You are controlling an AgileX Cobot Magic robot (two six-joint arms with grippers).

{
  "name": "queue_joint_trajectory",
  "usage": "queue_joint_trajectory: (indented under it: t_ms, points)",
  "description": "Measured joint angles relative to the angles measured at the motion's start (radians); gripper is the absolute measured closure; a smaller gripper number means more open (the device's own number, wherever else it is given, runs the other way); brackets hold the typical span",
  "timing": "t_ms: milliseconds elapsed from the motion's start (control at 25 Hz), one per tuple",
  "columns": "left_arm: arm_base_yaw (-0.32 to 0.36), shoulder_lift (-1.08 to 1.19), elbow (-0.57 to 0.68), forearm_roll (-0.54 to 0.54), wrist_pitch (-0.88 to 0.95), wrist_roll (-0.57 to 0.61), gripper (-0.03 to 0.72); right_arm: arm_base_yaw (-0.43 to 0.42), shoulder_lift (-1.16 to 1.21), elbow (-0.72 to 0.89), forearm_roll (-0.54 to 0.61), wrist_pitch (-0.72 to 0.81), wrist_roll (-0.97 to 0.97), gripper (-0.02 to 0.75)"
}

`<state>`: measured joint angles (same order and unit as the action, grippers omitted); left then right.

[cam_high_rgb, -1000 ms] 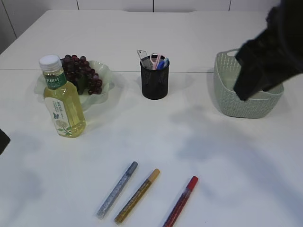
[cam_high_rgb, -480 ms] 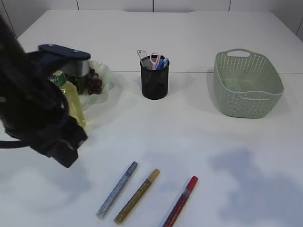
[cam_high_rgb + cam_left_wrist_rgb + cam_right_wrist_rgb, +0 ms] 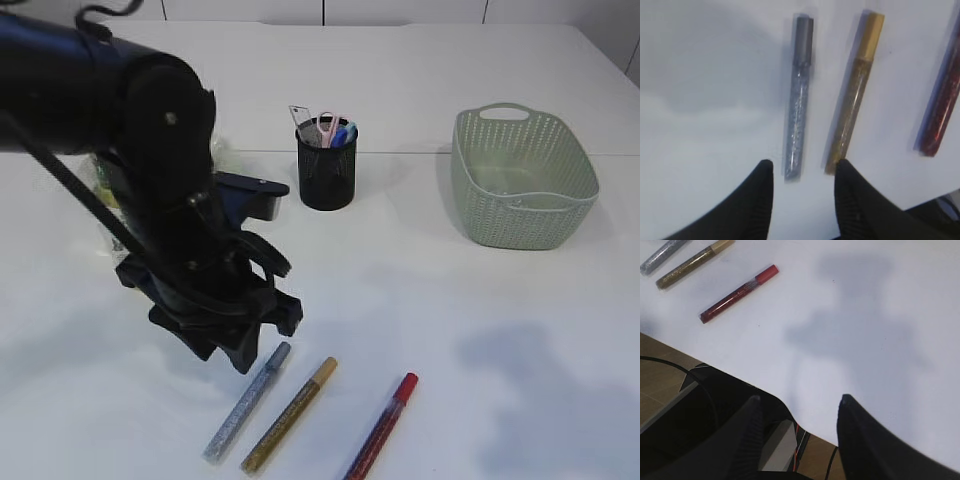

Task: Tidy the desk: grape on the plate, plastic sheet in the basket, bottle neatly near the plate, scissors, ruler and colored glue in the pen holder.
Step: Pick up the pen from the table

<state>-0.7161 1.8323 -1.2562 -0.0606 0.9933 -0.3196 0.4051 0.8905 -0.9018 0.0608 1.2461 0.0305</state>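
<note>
In the exterior view you see the left arm [image 3: 150,180] filling the left half of the frame, its left gripper [image 3: 245,345] low over the white bench [image 3: 420,270], just above the capped end of the silver glue pen [image 3: 247,400]. Beside that pen, along the bottom edge, lie the gold glue pen [image 3: 289,414] and the red glue pen [image 3: 381,425], all three slanting the same way and apart from one another. In the left wrist view your jaws stand apart and hold nothing; the two dark fingers [image 3: 752,200] rise from the bottom edge, one on each side of the silver pen's near end, with the gold pen's near end close to the right finger. The black mesh pen holder [image 3: 326,165], upper centre, holds scissors and other items. The green basket [image 3: 523,178] stands at upper right. The bottle and plate are largely hidden behind the left arm. In the right wrist view the right gripper [image 3: 797,405] hangs over bare bench, jaws apart and empty, with the three pens at upper left.
</note>
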Motion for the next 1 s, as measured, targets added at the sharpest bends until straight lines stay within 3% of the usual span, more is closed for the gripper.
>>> queue_joint_trajectory:
  t_ms: [400, 760, 1000]
  points:
    - [-0.006, 0.12, -0.022, -0.023, -0.108, -0.028, 0.388, 0.0, -0.002, 0.0, -0.066, 0.0, 0.002, 0.353]
    - [-0.006, 0.262, -0.194, 0.026, 0.041, -0.032, 0.388, 0.0, -0.002, 0.0, -0.07, 0.0, 0.002, 0.353]
    - [-0.006, 0.312, -0.238, 0.029, 0.067, -0.033, 0.388, 0.0, -0.002, 0.0, -0.071, 0.0, 0.002, 0.353]
